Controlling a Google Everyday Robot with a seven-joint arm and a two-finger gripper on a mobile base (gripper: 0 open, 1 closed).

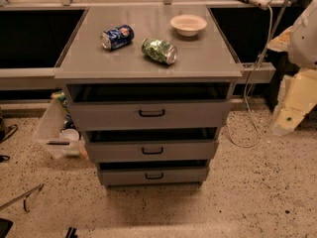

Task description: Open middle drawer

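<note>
Camera view puts a clear bin [52, 133] on the floor at 9 o'clock, touching the cabinet's left side. On the cabinet top [84, 58] you see a blue can [117, 37] and a green can [159, 50], both on their sides, then a bowl [188, 25] toward 12 o'clock. The middle drawer [114, 151] lies just below centre, between the taller and shorter fronts, with a dark gap above its front and a black handle [152, 150] at its middle. At 3 o'clock, well apart from the drawers, hangs the gripper [287, 117]. It is spread wide.
</note>
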